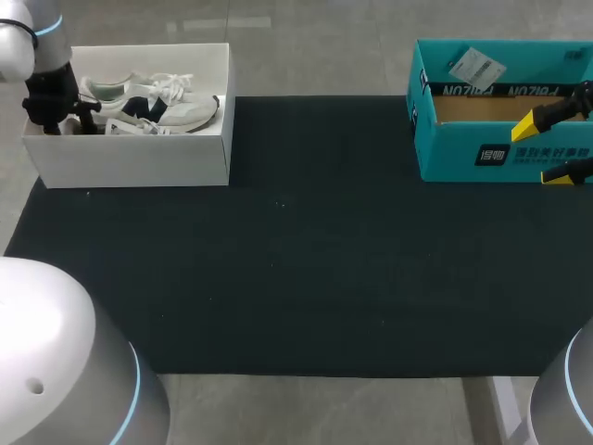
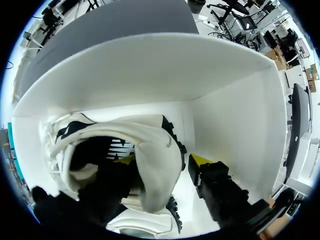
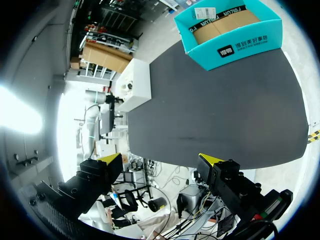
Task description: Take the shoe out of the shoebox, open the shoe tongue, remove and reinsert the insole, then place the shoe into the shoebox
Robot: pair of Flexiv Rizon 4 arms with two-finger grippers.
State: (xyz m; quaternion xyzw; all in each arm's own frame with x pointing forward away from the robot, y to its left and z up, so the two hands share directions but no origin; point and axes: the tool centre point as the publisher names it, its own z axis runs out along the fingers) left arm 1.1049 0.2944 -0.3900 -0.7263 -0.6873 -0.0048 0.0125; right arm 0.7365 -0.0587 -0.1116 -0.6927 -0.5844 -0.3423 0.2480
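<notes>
Left pincer (image 2: 162,160) straddles the heel of the shoe (image 1: 153,102) inside the white shoebox (image 1: 130,159), grip impossible to tell; right pincer (image 1: 545,148) hangs released beside the teal box (image 1: 482,153).

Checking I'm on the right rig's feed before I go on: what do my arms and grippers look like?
Both arms, left arm and right arm, have smooth silver-white casings with thin light-blue rings at the joints. The left gripper and right gripper are black and blocky, each finger ending in a bright yellow wedge tip.
</notes>
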